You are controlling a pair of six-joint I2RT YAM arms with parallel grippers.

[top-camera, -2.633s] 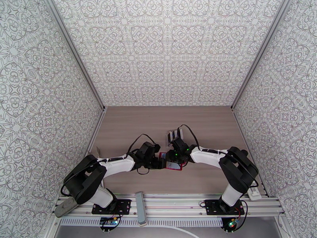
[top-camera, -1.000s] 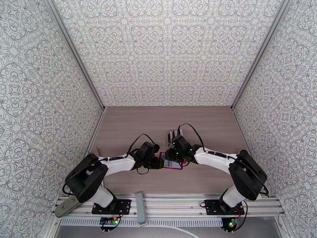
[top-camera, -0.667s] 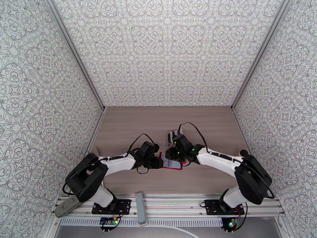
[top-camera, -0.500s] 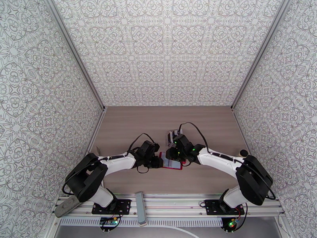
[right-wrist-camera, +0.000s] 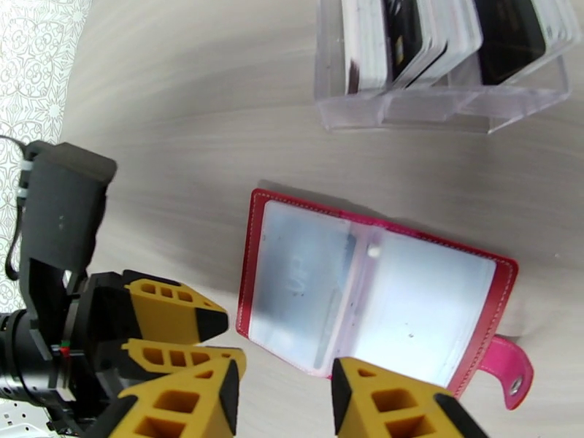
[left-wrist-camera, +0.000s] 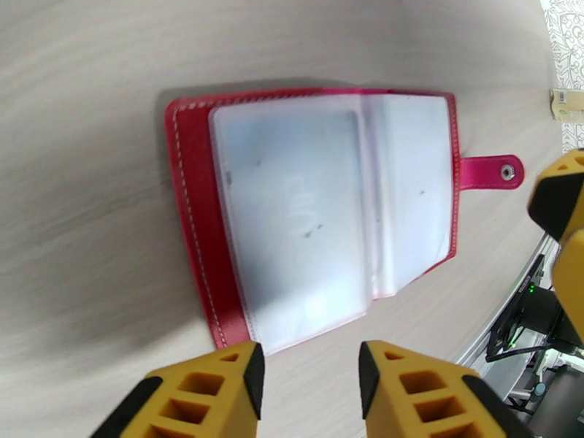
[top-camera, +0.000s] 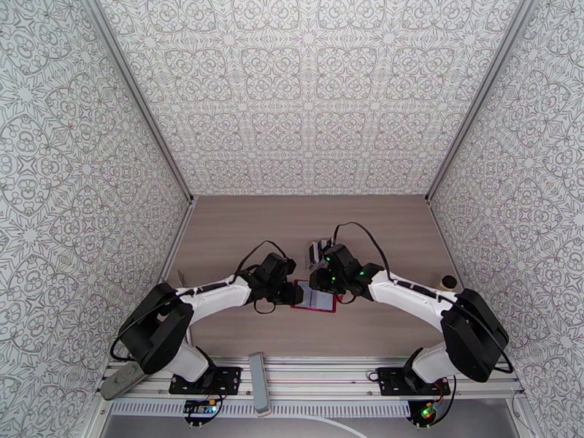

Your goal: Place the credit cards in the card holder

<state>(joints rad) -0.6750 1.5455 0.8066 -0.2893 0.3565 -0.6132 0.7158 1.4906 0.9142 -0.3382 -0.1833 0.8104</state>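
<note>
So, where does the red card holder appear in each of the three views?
Top external: the card holder is low centre, just right of the left gripper.
Left wrist: card holder open in the middle, snap tab at right.
Right wrist: card holder open, lower centre, snap tab bottom right.
Shared landmark: the left gripper, beside the holder.

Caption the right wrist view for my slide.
Open red card holder flat on the table, credit cards racked beyond, right gripper above, jaws apart.

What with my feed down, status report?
Left claw, right claw open, empty. Card holder flat, open, pockets up. Cards in clear rack. Nothing blocking.
</note>
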